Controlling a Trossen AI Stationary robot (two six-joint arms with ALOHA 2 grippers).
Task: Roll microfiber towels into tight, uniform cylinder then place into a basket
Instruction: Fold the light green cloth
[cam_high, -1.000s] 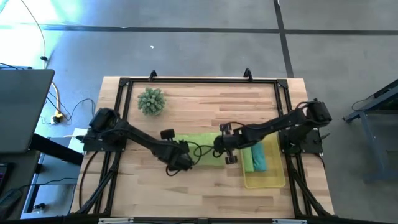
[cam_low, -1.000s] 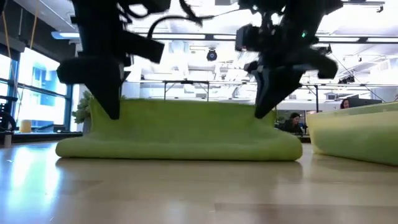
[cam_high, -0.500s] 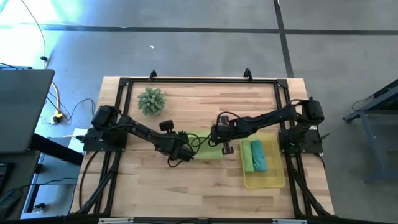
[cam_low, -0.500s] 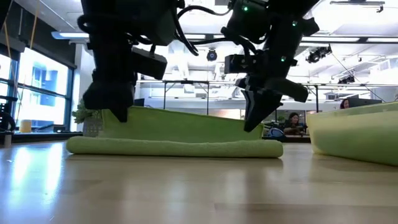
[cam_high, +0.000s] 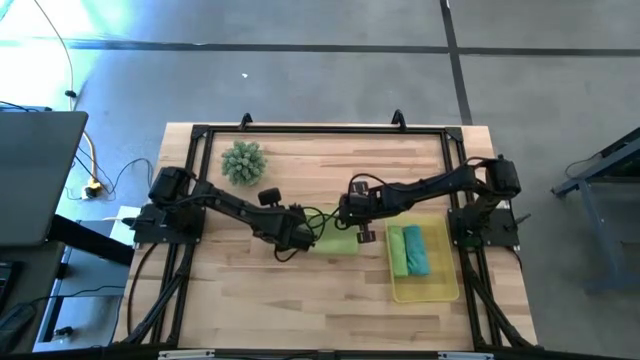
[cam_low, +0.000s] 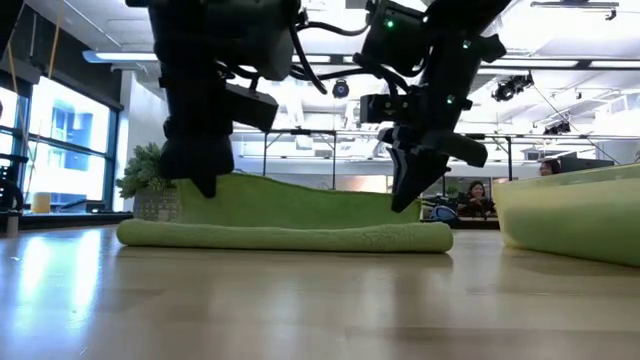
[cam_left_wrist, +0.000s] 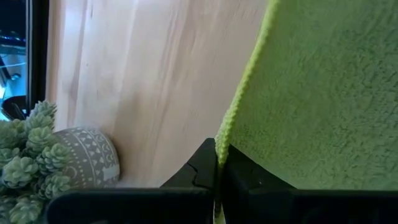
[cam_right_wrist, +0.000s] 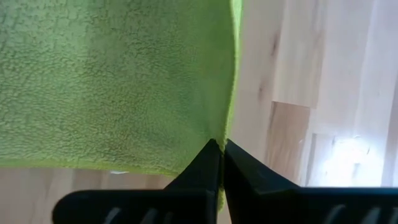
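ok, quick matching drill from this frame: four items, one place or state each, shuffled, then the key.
Items
1. left gripper
2. teal towel
3. spiky plant
4. yellow basket

Places or states
A. far left part of the table
B. shut on an edge of the lime towel
C. lying rolled in the basket
D. near the right arm's base

Pairs: 1-B, 2-C, 3-A, 4-D

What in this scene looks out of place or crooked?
Nothing is spilled or damaged. Only the raised edge of the lime green towel is uneven: in the low view it slopes down from the left gripper to the right gripper, each shut on a corner. Two rolled towels lie neatly in the basket.
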